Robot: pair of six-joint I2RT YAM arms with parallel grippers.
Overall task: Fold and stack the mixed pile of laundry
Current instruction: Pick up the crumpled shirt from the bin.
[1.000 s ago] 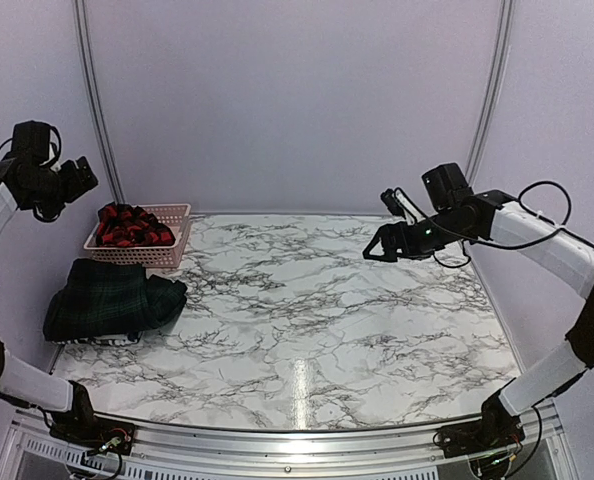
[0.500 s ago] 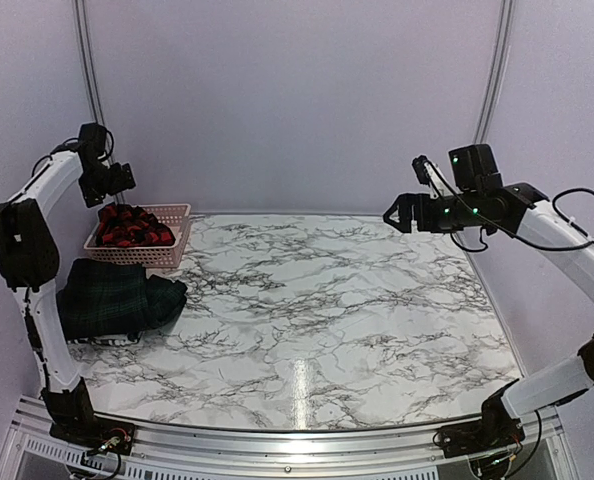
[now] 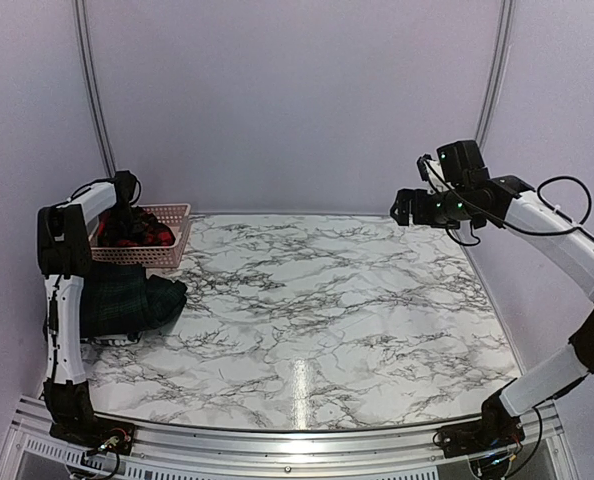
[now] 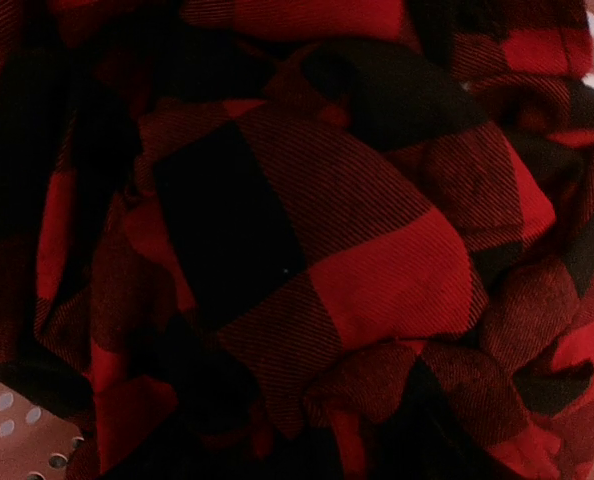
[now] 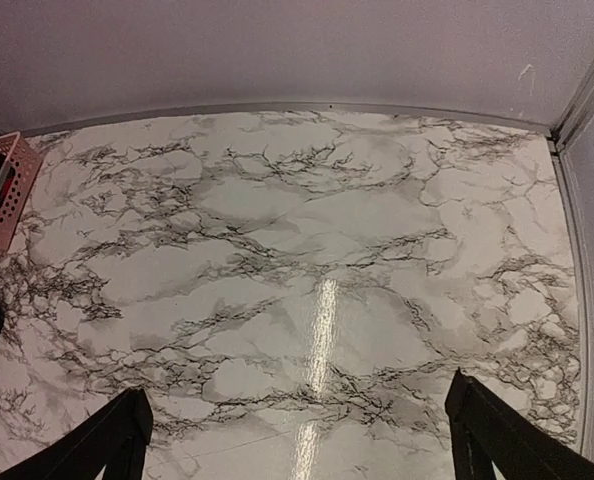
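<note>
The left hand (image 3: 126, 212) sits low in the pink lattice basket (image 3: 173, 209) at the surface's (image 3: 327, 300) 10 o'clock. Its camera is filled by the crumpled red-and-black checked shirt (image 4: 307, 260), probably the next pick. Its fingers are hidden, so I cannot tell their spread. A dark green plaid garment (image 3: 127, 298) lies at 9 o'clock. The right hand (image 3: 401, 207), fingers apart, hovers at 2 o'clock, likely keeping clear.

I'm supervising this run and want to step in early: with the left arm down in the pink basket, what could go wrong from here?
1. The red-and-black checked shirt lies bunched in the pink basket; lifting it with the left gripper might snag and drag or tip the basket.
2. The dark green plaid garment lies right next to the basket, so a trailing shirt could sweep over and rumple it.
</note>
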